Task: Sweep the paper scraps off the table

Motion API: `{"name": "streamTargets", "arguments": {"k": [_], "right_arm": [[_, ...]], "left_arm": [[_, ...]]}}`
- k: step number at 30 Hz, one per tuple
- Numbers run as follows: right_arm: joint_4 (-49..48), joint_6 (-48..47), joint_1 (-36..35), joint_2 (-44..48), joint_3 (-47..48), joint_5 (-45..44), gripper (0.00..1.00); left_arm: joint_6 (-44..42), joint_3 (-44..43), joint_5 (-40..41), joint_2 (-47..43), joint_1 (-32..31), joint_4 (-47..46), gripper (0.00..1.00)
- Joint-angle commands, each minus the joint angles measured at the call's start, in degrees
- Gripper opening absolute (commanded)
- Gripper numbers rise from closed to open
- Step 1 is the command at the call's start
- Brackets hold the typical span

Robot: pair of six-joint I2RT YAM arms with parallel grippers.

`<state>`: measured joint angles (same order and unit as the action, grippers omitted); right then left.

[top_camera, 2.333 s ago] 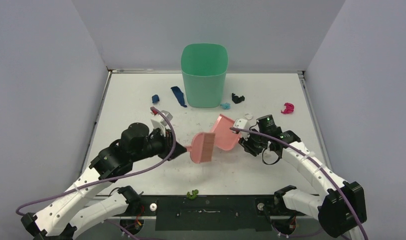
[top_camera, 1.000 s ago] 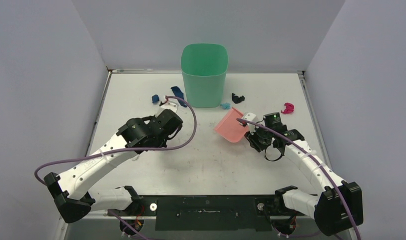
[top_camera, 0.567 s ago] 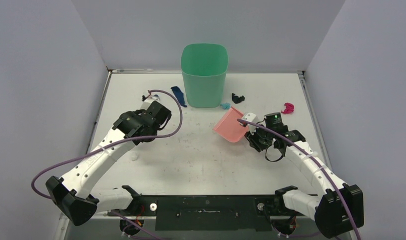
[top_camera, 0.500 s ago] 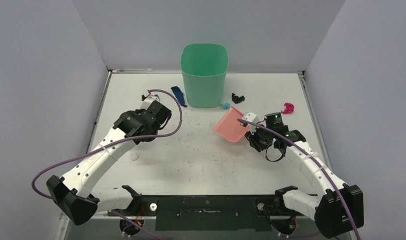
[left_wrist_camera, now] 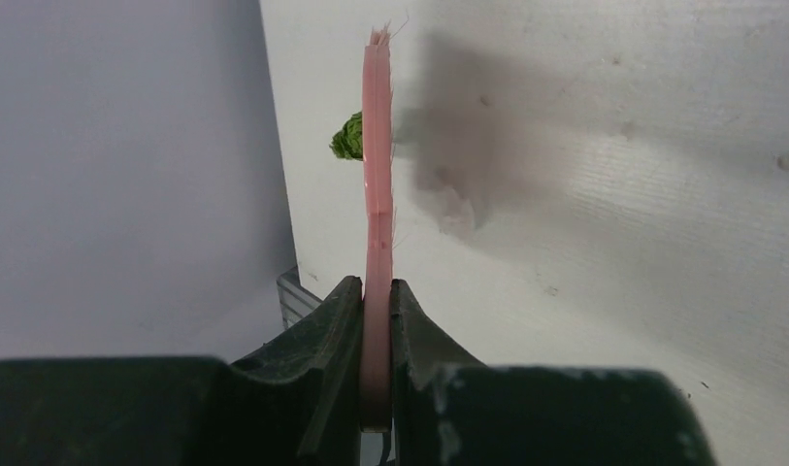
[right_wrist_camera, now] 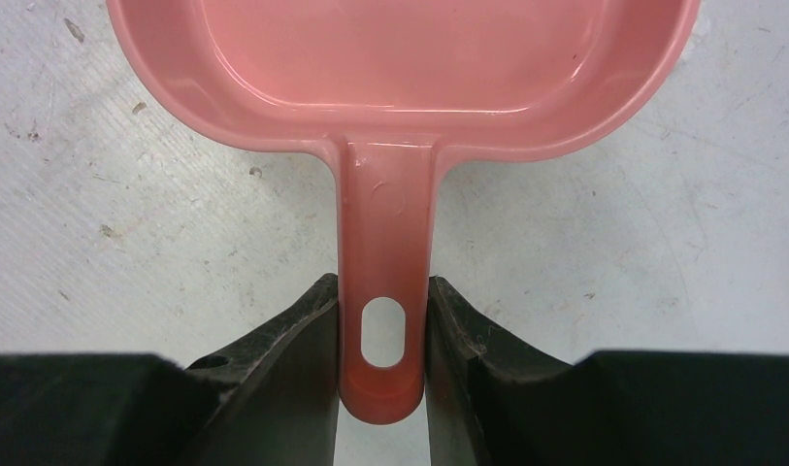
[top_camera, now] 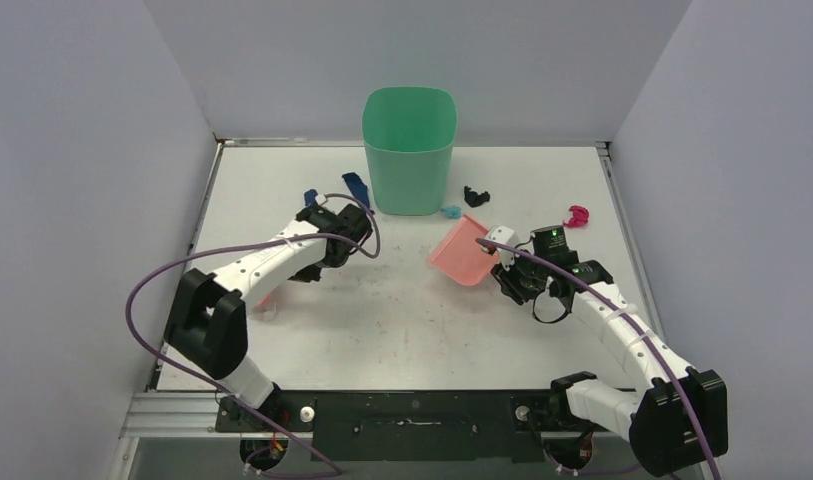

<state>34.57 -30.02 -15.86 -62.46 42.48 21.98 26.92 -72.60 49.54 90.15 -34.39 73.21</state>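
Pink brush, edge-on, pinched in left hand; green scrap just beside its tip. On surface, dark blue scraps left of bin; black scrap, magenta scrap right of it. Rightmost, dustpan handle pinched in right hand.

A green bin is standing at the far middle of the table. Paper scraps are lying around it — two dark blue scraps just left of the bin, a black scrap and a light blue scrap by its right side, and a magenta scrap farther right. The right gripper is holding a pink dustpan by its handle, near the bin's front right. The left gripper is reaching in at the bin's front left, its fingers hiding under the arm — a sliver of pink brush is showing beyond it.
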Motion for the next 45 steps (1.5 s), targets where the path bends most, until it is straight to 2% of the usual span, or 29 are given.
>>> {"name": "streamTargets", "arguments": {"k": [1,9,14,16,22,26,29,32,37,40,45], "right_arm": [[-0.64,-1.31,1.05,1.66,-0.03,1.43,0.19],[-0.99,-0.77,1.31,1.76,0.15,1.77,0.19],[-1.05,-0.50,1.32,1.53,0.24,1.40,0.19],[-1.08,-0.42,1.48,1.70,0.24,1.32,0.19],[-0.93,-0.55,2.30,2.07,0.17,1.49,0.20],[-0.86,-0.74,2.36,1.74,0.23,1.65,0.20],[-0.79,-0.76,2.36,1.68,0.27,1.84,0.20],[-0.82,-0.83,2.35,1.92,0.25,1.93,0.20],[-0.63,-1.24,2.36,1.84,0.15,2.09,0.20],[-0.55,-1.19,2.36,2.10,0.15,2.10,0.20],[-0.55,-1.18,2.45,2.43,0.19,2.42,0.20]], "left_arm": [[1.83,1.71,-5.86,2.03,-0.35,-0.88,0.00],[3.08,0.51,-24.62,-4.57,-8.64,-6.79,0.00],[3.38,-2.63,-33.18,-6.98,-11.42,-10.04,0.00],[3.47,-4.16,-34.13,-7.88,-11.48,-10.66,0.00],[2.39,-8.97,-28.92,-12.09,-11.53,-7.04,0.00],[1.58,-12.09,-14.99,-10.97,-11.21,-0.43,0.00],[-2.30,-10.94,-3.45,-8.18,-10.09,0.86,0.00],[-1.10,-9.25,6.35,-2.83,-7.93,3.32,0.00],[-2.03,-4.84,11.02,5.21,-2.39,0.41,0.00],[-0.01,-4.72,11.93,9.51,-0.01,2.16,0.00],[-1.59,-4.08,0.15,9.75,0.73,-1.79,0.00]]}}
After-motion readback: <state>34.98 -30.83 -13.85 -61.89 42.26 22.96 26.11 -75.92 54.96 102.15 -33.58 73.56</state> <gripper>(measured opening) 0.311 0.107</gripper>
